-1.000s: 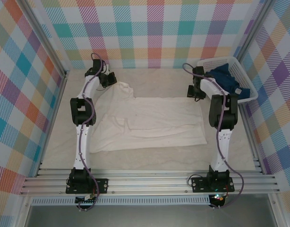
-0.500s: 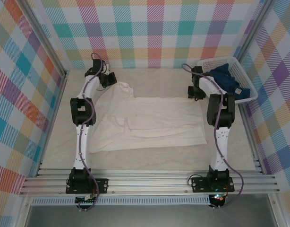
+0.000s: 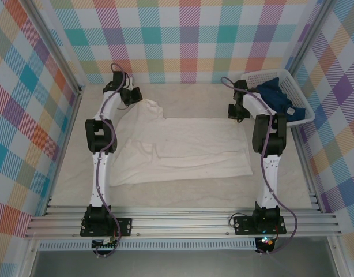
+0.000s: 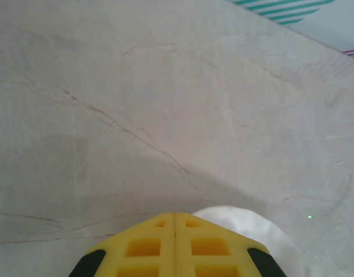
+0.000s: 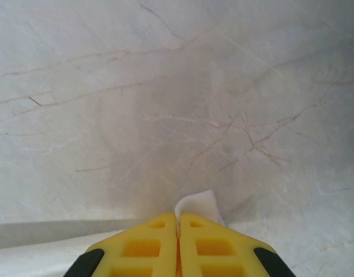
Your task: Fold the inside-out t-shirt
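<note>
The inside-out t-shirt (image 3: 183,150) lies spread flat and white across the middle of the table. My left gripper (image 3: 136,98) is at its far left corner, where the cloth rises in a fold. In the left wrist view its yellow jaws (image 4: 175,214) are pressed together, with a bulge of white cloth (image 4: 246,228) coming out beside the tips. My right gripper (image 3: 234,113) is at the shirt's far right corner. In the right wrist view it (image 5: 178,214) is shut, and a tab of white cloth (image 5: 199,203) sticks out between the tips.
A white plastic basket (image 3: 301,95) stands at the back right, close to the right arm, with a dark blue garment (image 3: 278,95) in it. Checked walls close in the table on three sides. Bare beige tabletop (image 3: 194,95) lies behind the shirt.
The right gripper's jaws have closed on the shirt's far right corner, and the arm has shifted slightly. The left arm and the shirt have not moved.
</note>
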Available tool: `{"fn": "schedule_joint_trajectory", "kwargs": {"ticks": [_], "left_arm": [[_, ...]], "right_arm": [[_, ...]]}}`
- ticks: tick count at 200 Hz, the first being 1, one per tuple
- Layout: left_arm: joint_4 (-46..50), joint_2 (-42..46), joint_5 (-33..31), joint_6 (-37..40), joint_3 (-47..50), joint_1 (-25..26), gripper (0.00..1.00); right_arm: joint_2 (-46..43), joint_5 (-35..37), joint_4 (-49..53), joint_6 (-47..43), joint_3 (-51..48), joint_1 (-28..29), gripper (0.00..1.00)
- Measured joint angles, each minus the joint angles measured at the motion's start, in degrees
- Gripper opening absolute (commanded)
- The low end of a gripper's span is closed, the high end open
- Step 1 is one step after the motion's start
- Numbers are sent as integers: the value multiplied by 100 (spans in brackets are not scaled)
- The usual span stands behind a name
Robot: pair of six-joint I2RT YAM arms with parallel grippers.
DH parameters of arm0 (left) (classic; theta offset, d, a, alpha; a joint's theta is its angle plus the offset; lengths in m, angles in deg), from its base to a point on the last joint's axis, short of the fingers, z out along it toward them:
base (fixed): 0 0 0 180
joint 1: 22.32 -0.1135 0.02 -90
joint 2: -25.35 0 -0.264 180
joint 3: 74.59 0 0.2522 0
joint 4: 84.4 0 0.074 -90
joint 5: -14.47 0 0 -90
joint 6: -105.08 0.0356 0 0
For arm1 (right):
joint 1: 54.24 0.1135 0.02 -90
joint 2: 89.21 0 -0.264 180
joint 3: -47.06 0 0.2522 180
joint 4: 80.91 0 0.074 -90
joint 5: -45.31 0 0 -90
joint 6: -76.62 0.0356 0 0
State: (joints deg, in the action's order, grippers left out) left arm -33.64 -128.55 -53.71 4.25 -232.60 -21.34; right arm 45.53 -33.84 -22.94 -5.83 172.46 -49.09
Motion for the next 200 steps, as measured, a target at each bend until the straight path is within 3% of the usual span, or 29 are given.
{"fn": "schedule_joint_trajectory", "kwargs": {"ticks": [32,115,200], "left_arm": [[-98,656,17,20,485,0,0],[-1659,3630,11,-28,4232,0,0],[-2892,5855,-319,-328,7407,0,0]], "right_arm": [[-472,-79,-321,-129,-651,-7,8],[-2354,-621,-1141,-155,-2636,-31,9],[-3204,-682,-1276,295,-4144,-31,9]]}}
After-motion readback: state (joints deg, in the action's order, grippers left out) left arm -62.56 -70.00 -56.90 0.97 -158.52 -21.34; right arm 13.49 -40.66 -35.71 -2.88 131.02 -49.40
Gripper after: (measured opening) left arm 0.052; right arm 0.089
